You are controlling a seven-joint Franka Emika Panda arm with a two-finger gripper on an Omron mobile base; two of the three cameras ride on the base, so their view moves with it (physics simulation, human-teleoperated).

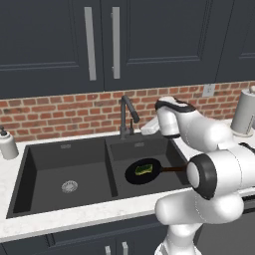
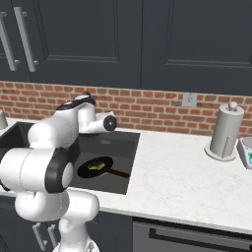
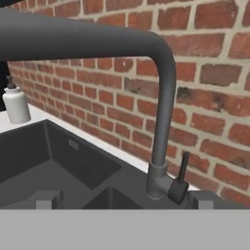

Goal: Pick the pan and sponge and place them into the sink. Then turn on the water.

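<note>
1. The pan [image 1: 142, 172] lies flat on the floor of the sink's [image 1: 60, 149] right basin, in front of the faucet [image 1: 127, 115], its thin handle pointing away from the divider.
2. The sponge [image 1: 145, 169] rests inside the pan, yellow-green with a dark face.
3. The end effector [image 3: 124, 199] sits close before the faucet's base, fingertips [image 3: 46, 200] spread wide and gripping nothing; the side lever [image 3: 182, 172] stands between them.
4. Beyond the faucet, a white soap dispenser [image 3: 16, 102] stands on the worktop [image 1: 74, 216] beside the left basin, against the brick wall [image 3: 210, 73].
</note>
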